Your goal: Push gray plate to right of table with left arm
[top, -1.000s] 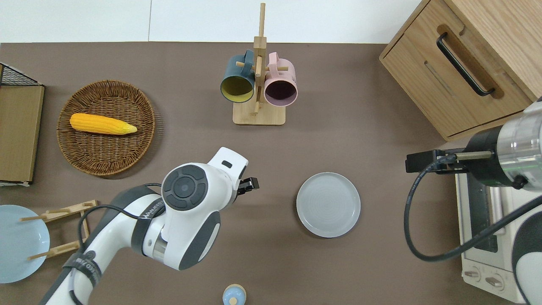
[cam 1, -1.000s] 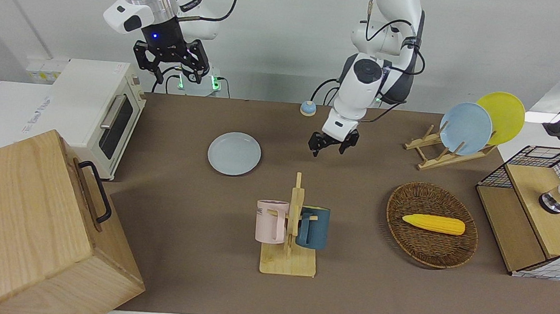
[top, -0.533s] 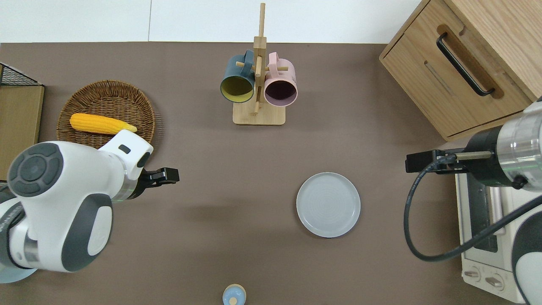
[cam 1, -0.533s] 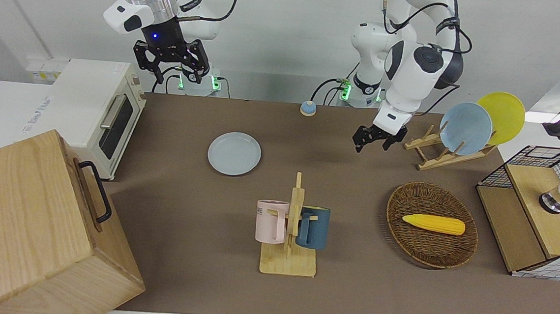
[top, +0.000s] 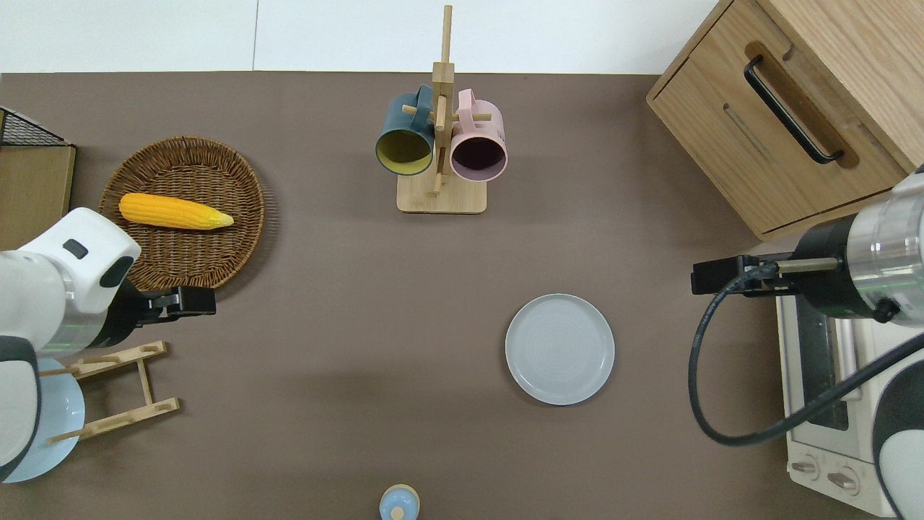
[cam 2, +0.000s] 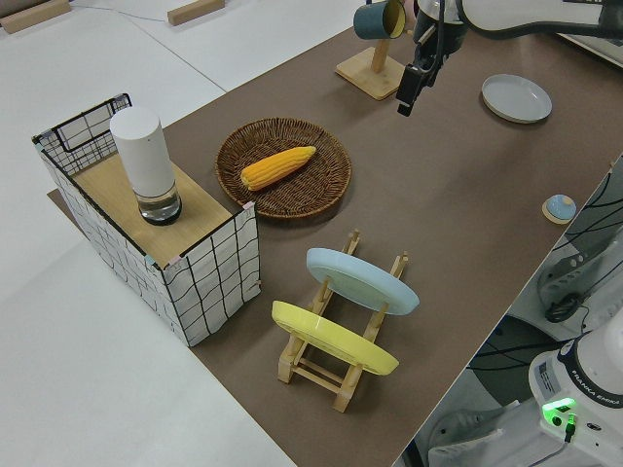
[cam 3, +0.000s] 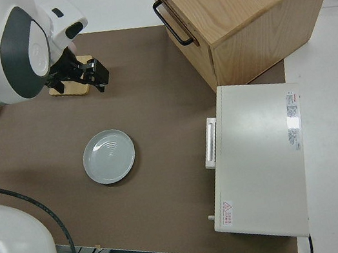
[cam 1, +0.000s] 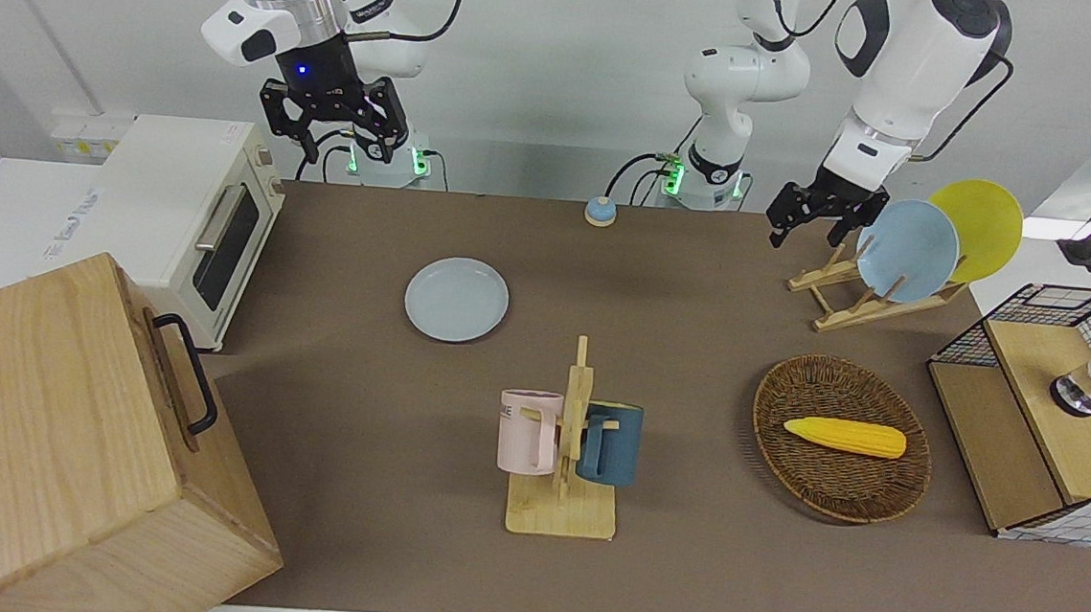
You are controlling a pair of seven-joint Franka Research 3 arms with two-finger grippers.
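Observation:
The gray plate (top: 559, 349) lies flat on the brown table (top: 361, 289), toward the right arm's end and next to the toaster oven; it also shows in the front view (cam 1: 457, 299) and the right side view (cam 3: 109, 157). My left gripper (top: 191, 302) is up in the air at the left arm's end, over the mat between the wicker basket and the plate rack, several plate widths from the gray plate. In the front view the left gripper (cam 1: 813, 219) looks open and empty. My right arm is parked, its gripper (cam 1: 332, 128) open.
A mug rack (top: 440, 144) with two mugs stands farther from the robots than the plate. A wicker basket (top: 180, 274) holds corn. A plate rack (cam 1: 854, 294) carries a sky-blue and a yellow plate. A toaster oven (cam 1: 197, 214) and a wooden cabinet (top: 787, 108) stand at the right arm's end.
My left arm has swung away from the table's middle toward its own end and risen. The gray plate has not moved. The right arm has not moved.

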